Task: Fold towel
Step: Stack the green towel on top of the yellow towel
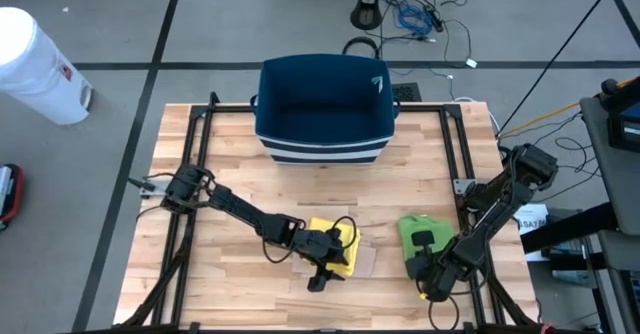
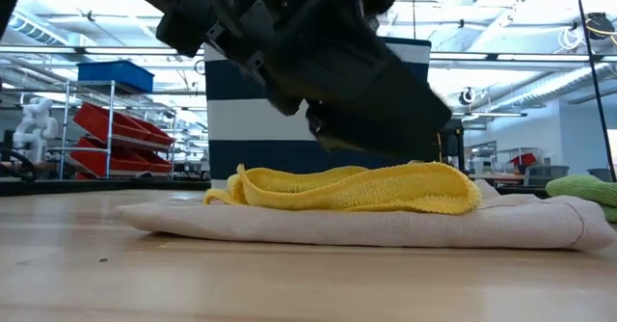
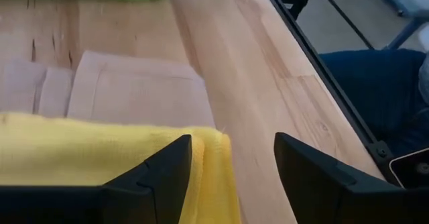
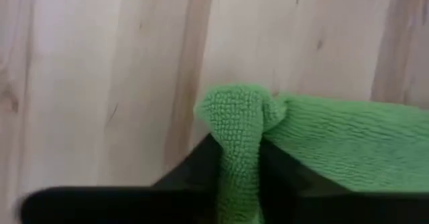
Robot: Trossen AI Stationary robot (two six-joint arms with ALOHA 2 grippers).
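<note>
A yellow towel [image 1: 338,242] lies folded on a beige cloth [image 1: 362,261] near the table's front middle. My left gripper [image 1: 322,274] stands open over the yellow towel's [image 3: 100,157] near corner, one finger above the towel and the other above bare wood. A green towel [image 1: 415,226] lies to the right of them. My right gripper [image 1: 424,272] is at its near edge, pointing down and shut on it. My left gripper hangs close above the yellow towel's corner [image 3: 214,150]; whether it touches I cannot tell. My right gripper pinches a bunched-up ridge of the green towel's edge [image 4: 236,127] between its two fingers, from above. The rest of the towel [image 4: 348,130] lies flat on the table.
A dark blue bin [image 1: 325,109] stands at the table's far middle. A black metal frame [image 1: 455,154] runs along the table's sides. A white bucket [image 1: 35,64] stands on the floor beyond the far left. Bare wood [image 1: 230,274] shows at the near left.
</note>
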